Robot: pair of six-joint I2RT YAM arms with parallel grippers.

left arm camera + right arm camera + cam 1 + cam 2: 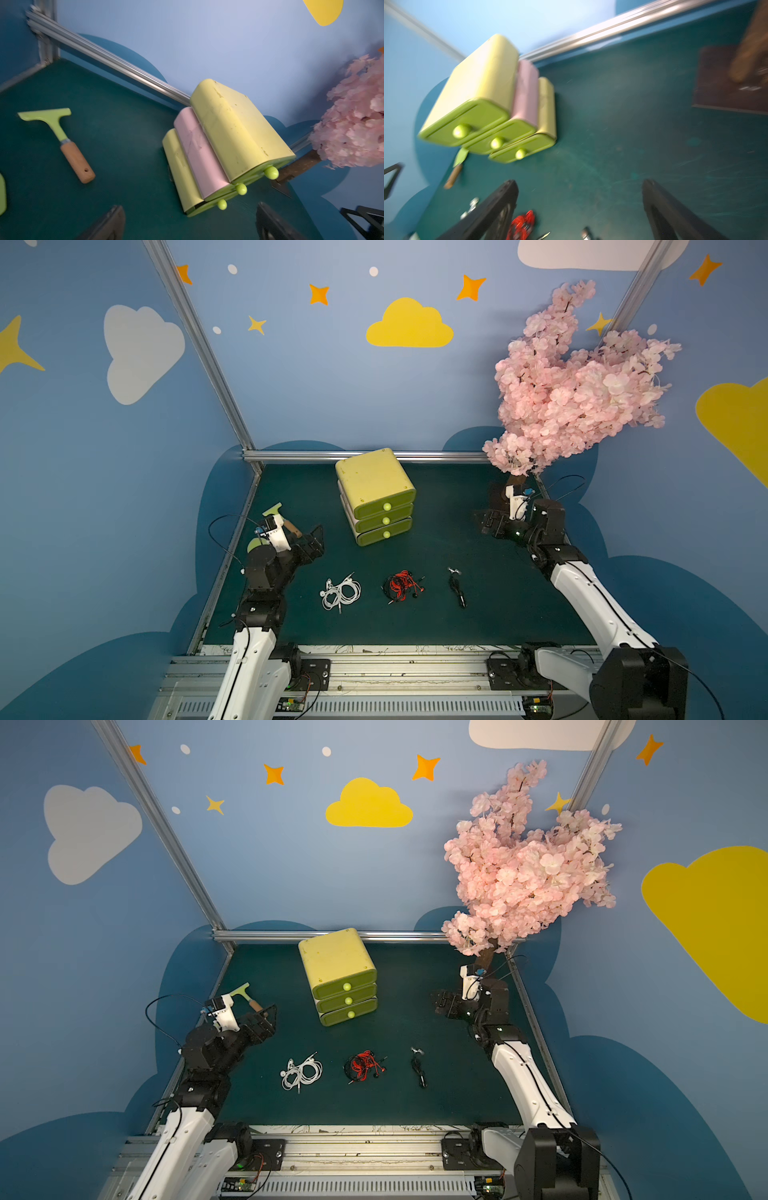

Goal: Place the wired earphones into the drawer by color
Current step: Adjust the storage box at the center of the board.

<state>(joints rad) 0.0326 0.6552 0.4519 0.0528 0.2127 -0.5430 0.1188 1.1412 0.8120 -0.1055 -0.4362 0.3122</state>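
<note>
Left gripper (316, 540), jaws spread wide and empty, raised above the green mat (457, 539) to the left of the drawer unit; its two dark fingers (108, 224) frame the lower edge of the left wrist view. Right gripper (484, 518), likewise wide apart and holding nothing, stands to the right of the drawer unit; its fingers (500, 207) appear blurred in the right wrist view.

Between the arms, toward the back rail, a three-drawer unit (376, 495) with yellow-green shell and green fronts, all three drawers closed, each with a round pale-green knob (387, 506). The wrist views show the middle tier's shell as pink (197, 149).

Nearer the robot base, three earphone bundles lie in a row on the mat, well apart from one another and from both grippers: white earphones (341, 592) at left, red-and-black earphones (402, 586) in the middle, black earphones (457, 591) at right, the last with a silver plug end.

Periphery: a green scraper with wooden handle (60, 137) lies on the mat beside the left arm; an artificial pink blossom tree (573, 385) stands in the back right corner.
</note>
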